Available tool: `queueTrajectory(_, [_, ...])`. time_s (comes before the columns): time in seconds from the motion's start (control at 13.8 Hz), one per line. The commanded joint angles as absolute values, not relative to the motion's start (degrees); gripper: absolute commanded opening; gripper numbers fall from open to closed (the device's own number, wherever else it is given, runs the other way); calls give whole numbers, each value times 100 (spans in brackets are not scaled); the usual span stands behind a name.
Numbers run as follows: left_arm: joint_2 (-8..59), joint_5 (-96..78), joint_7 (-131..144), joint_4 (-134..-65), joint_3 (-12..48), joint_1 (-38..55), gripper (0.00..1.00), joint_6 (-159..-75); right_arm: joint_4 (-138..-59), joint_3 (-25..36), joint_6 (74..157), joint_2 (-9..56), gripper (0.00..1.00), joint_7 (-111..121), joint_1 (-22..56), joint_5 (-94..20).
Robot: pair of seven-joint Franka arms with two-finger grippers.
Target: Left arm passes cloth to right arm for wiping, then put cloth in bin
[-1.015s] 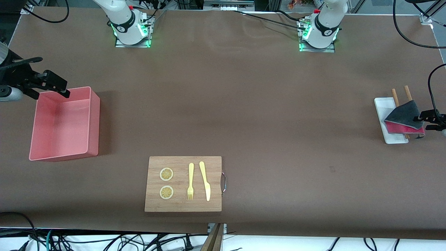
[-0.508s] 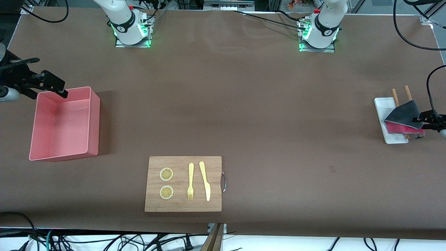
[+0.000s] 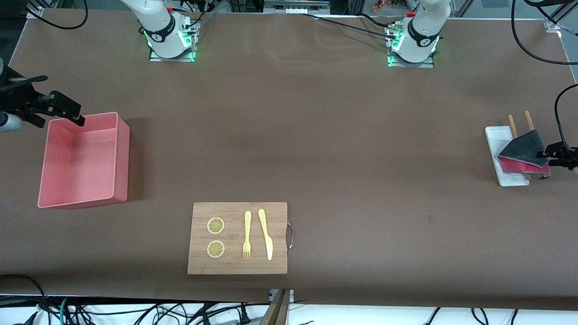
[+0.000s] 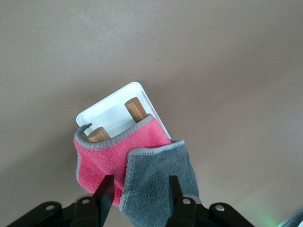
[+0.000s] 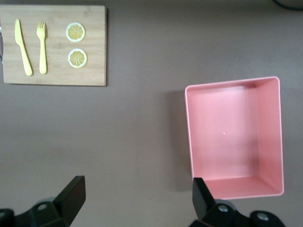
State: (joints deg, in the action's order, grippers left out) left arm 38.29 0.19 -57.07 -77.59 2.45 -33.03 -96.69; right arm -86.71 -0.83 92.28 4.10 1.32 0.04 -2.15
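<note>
Front view: the soft cloth (image 3: 524,152), dark grey on one face and red on the other, lies draped over the narrow white tray (image 3: 496,140) and two wooden sticks (image 3: 519,121) at the left arm's end of the brown desk (image 3: 316,135), well apart from the salmon-pink rectangular plastic bin (image 3: 83,160) at the right arm's end. The left gripper (image 3: 552,153) sits at the cloth's outer edge; in the left wrist view its fingers (image 4: 105,196) straddle the grey fold, partly closed, one over the red face and one over the grey, but a firm pinch cannot be confirmed. The step in hand appears to be the first pick-up; next, the fingers must clamp the fold and lift it clear of the tray without dragging the sticks. The right gripper (image 3: 67,110) waits over the bin's rim, fingers spread wide. A wooden board (image 3: 237,238) lies nearer the camera.
</note>
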Motion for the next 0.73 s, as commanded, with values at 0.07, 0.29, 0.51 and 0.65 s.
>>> queueTrajectory(0.07, [3894,9,-5836,-7655,299,-3384,33,-9519,-8640,-53,9009,334,100,457,-35,-150])
queueTrajectory(0.29, [3902,9,-5836,-7664,299,-3384,22,-9440,-8622,-27,9062,369,100,457,-44,-97])
queueTrajectory(0.51, [3902,9,-5836,-7655,299,-3384,24,-9387,-8622,0,9079,369,100,422,-44,-114])
queueTrajectory(0.65, [3902,0,-5836,-7655,299,-3384,27,-9396,-8622,-9,9079,387,100,387,-18,-114])
